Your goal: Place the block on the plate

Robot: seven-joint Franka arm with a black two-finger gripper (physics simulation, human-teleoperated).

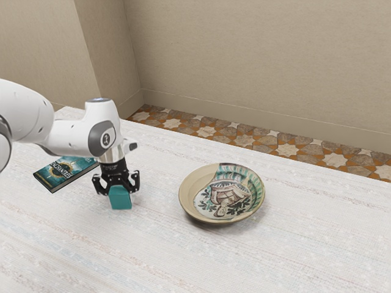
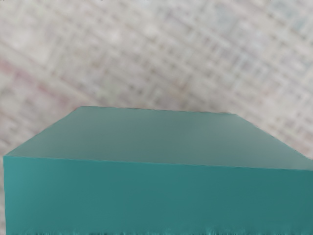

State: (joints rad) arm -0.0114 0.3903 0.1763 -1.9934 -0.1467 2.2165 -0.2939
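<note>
The black gripper [image 1: 118,190] points down over the teal block [image 1: 121,200], its fingers spread wide at the block's two sides. The gripper is open, and the block's upper part sits between the fingers without being clamped. The block appears to rest on the table. In the wrist view the block [image 2: 156,196] looms large, close under the hand, its flat top face tilted away from the camera. The plate [image 1: 190,196], a deep round dish with a painted pattern inside, lies apart from the block, toward the exterior view's right.
A dark teal book [image 1: 61,173] lies flat behind the gripper, toward the exterior view's left. The pale streaked table [image 1: 293,244] extends around the plate and the block. Past its far edge are a patterned tile floor [image 1: 244,140] and a beige wall [image 1: 256,61].
</note>
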